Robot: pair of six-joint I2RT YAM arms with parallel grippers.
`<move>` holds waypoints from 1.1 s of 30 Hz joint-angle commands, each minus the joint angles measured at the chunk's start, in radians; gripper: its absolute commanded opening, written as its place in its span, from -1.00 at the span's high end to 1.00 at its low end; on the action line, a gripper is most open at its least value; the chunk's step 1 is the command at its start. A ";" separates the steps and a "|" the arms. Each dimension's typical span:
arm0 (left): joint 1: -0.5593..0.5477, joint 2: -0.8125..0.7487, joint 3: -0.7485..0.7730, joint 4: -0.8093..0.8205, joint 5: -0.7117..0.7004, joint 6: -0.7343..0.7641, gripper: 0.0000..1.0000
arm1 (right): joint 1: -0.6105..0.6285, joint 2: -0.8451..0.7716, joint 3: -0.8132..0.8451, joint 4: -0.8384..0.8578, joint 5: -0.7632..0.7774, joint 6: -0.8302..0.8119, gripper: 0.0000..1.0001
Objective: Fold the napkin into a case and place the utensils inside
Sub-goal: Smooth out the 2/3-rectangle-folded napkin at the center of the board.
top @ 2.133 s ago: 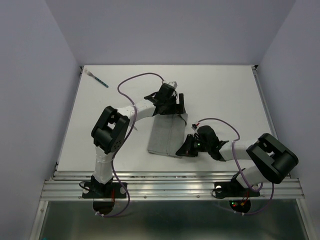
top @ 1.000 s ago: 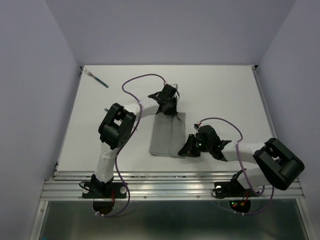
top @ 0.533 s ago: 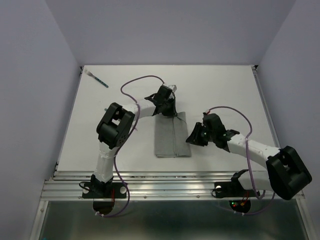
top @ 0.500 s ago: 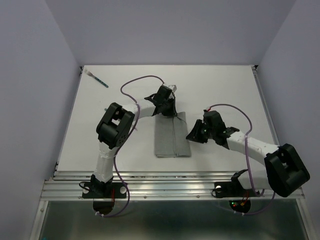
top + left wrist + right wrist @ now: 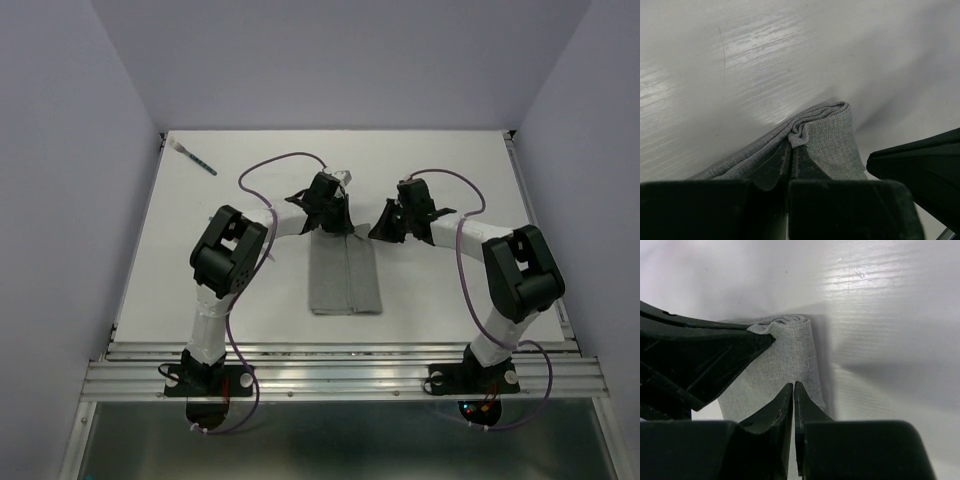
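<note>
The folded napkin (image 5: pixel 345 275) lies at the middle of the table (image 5: pixel 470 180), its long axis running nearward from the left gripper (image 5: pixel 790 150), which is clenched on its far edge, while the right gripper (image 5: pixel 793 390) (pressed together, apparently empty) hovers at that end's right corner.

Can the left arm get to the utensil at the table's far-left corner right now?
Probably not as it stands: the left gripper is shut on the far edge of the napkin. The utensil lies alone on the table with nothing between, so once it lets go, reach looks likely.
</note>
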 commanded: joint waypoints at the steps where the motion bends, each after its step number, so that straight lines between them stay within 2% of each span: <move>1: 0.006 -0.027 -0.032 -0.040 0.006 0.028 1.00 | 0.005 0.036 0.070 0.020 -0.022 -0.015 0.80; 17: 0.008 -0.039 -0.033 -0.042 0.015 0.029 1.00 | 0.005 0.142 0.099 0.037 -0.010 -0.001 0.82; 21: 0.008 -0.053 -0.041 -0.043 0.009 0.029 1.00 | 0.005 0.167 0.102 -0.006 0.056 0.005 0.82; 23: 0.009 -0.065 -0.045 -0.046 0.003 0.028 0.84 | 0.005 0.175 0.113 -0.034 0.090 0.000 0.82; 24: 0.008 -0.077 -0.050 -0.048 -0.003 0.029 0.72 | 0.005 0.178 0.113 -0.043 0.094 -0.003 0.82; 25: 0.008 -0.085 -0.050 -0.057 -0.017 0.028 0.50 | 0.005 0.176 0.111 -0.047 0.099 -0.003 0.82; 28: 0.008 -0.125 -0.059 -0.066 -0.045 0.026 0.19 | 0.005 0.167 0.107 -0.047 0.104 -0.008 0.83; 33: 0.008 -0.211 -0.081 -0.066 -0.095 0.003 0.08 | 0.005 0.153 0.105 -0.051 0.101 -0.011 0.83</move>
